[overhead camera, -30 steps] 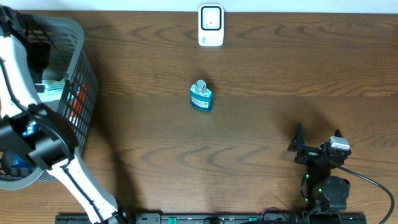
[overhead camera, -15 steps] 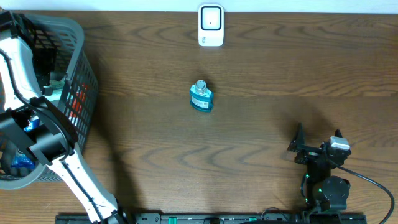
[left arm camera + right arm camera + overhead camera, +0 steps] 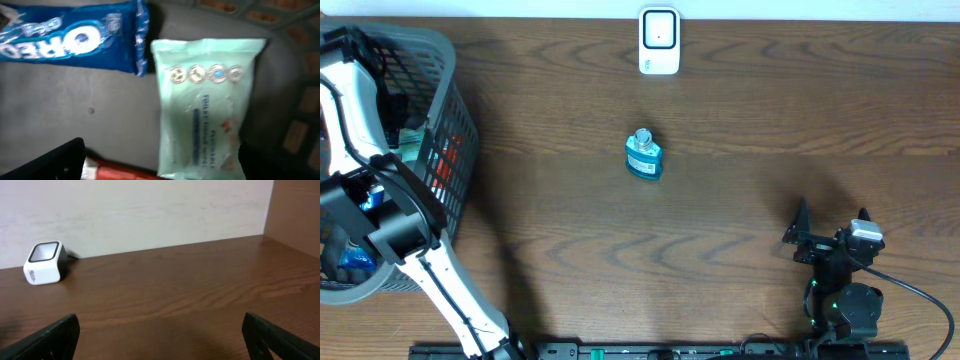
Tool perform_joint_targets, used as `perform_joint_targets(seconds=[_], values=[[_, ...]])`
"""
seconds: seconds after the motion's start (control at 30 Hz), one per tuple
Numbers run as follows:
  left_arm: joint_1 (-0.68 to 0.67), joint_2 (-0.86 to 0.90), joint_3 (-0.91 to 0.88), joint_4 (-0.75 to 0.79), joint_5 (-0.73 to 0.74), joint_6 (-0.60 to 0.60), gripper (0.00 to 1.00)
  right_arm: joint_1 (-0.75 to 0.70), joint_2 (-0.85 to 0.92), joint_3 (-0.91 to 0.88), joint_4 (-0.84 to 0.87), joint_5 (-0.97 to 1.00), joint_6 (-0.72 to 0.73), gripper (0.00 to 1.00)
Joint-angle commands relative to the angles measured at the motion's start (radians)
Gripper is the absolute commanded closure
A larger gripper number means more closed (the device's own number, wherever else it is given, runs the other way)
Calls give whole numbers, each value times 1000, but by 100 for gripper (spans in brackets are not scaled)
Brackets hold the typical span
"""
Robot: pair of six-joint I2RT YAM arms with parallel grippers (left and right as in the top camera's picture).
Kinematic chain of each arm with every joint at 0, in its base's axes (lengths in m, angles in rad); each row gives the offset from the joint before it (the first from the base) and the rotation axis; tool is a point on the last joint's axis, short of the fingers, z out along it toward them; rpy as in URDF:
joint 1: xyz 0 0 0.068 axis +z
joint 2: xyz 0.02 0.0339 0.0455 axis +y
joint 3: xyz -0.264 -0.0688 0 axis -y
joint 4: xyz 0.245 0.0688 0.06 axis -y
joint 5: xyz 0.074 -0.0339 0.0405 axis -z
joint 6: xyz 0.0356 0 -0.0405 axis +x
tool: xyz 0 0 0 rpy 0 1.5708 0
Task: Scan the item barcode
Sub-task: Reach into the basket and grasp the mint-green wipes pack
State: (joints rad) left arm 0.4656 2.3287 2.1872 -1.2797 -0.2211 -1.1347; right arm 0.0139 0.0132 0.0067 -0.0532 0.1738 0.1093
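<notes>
My left gripper [image 3: 161,164] hangs open inside the grey basket [image 3: 455,120], low over its contents. Its dark fingers [image 3: 60,161] show at both lower corners of the left wrist view. Below it lie a mint-green pack of wipes [image 3: 202,100], a blue Oreo pack [image 3: 70,37] and part of a red item [image 3: 122,172]. The wipes pack reaches down between the jaws; no barcode shows. The white scanner [image 3: 659,40] stands at the table's far edge, also the scanner [image 3: 44,262] in the right wrist view. My right gripper [image 3: 830,232] rests open and empty at the front right.
A small blue bottle [image 3: 643,156] with a silver cap stands mid-table, in front of the scanner. The basket's mesh walls [image 3: 300,100] close in round the left gripper. A pale wall [image 3: 150,210] runs behind the table's far edge.
The left arm has shifted slightly over the basket, its elbow drawing a little toward the right. The right arm and the bottle have not moved.
</notes>
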Motion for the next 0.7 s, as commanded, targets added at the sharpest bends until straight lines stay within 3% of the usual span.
perform_joint_targets(seconds=[0.0,0.27,0.57,0.6,0.67], values=[[-11,103,-23,19,-33,-19,2,-19,0,-1,-4,0,-13,1],[-11,103,-137,157,57,-19,2,-19,0,-1,-4,0,-13,1],[-12,103,-291,282,57,-23,1,-19,0,-1,-4,0,-13,1],[-12,103,-305,289,57,-23,2,-19,0,-1,-4,0,-13,1],[-12,103,-319,289,56,-22,18,-19,0,-1,-4,0,-13,1]])
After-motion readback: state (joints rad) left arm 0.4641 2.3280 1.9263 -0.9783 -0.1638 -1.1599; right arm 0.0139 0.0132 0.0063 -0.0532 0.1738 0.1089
